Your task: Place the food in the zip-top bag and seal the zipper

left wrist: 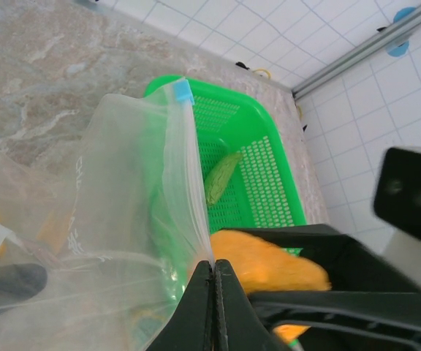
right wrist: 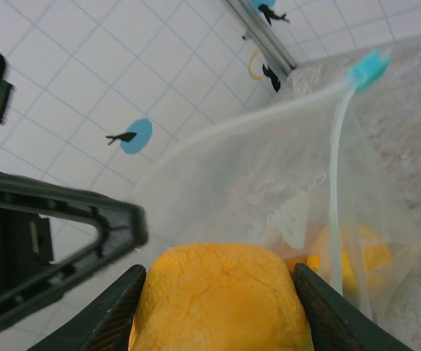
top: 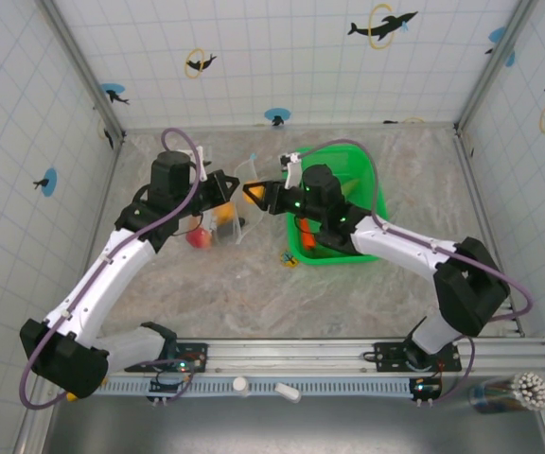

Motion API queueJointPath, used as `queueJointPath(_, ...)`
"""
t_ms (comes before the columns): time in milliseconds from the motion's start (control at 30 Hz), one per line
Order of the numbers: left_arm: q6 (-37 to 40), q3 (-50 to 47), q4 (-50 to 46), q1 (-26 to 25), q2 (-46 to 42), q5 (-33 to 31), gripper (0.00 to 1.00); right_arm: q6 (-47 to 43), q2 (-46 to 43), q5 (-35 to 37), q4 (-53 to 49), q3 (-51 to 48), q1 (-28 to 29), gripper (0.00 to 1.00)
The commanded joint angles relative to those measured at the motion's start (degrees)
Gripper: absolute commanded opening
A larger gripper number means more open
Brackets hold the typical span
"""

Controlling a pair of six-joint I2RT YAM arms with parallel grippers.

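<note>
Overhead, 2 grippers meet at the far middle of a marbled table point(top: 254, 293); the left gripper point(left wrist: 212, 272) has its 2 black fingers pressed together on the top edge of the zip-top bag point(left wrist: 115, 212), pinching the thin clear plastic and holding the bag up off the surface. Just beside it, the right gripper point(right wrist: 214, 292) is clamped on a yellow-orange fruit point(right wrist: 214, 314), its 2 fingers point(right wrist: 112, 318) pressed against either side of the fruit, which sits at the bag's mouth and close to the left gripper's tips.

From the right wrist, the zipper point(right wrist: 335, 183) stands unsealed; its 2 whitish strips part from a blue slider point(right wrist: 371, 67) at the far end, one running down and the other sweeping off to the left, so the mouth gapes toward the held fruit. A second yellow-orange piece point(right wrist: 357, 263) shows through the plastic low in the bag.

On the table, a red apple point(top: 198, 236) rests just beside the bag, on the left arm's side. To the right stands a green mesh basket point(top: 378, 203); an orange carrot point(top: 307, 236) lies at its near end, partly under the right arm, and a green cucumber point(left wrist: 220, 178) lies along its floor. A tiny yellow-and-black trinket point(top: 290, 257) sits on the table just outside the basket's near-left corner.
</note>
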Motion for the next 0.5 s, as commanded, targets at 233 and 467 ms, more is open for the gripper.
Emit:
queueJointPath(233,0.69,2.57,0.17,0.14,-1.26,-1.24,0.0,-2.0,9.86,12.2,-23.81,17.15,5.13,0.49)
queueJointPath(467,1.41,2.82,-0.39,0.17,-2.4,-3.12,0.0,-3.84,19.19,32.72,-51.04,37.81,5.78,0.52)
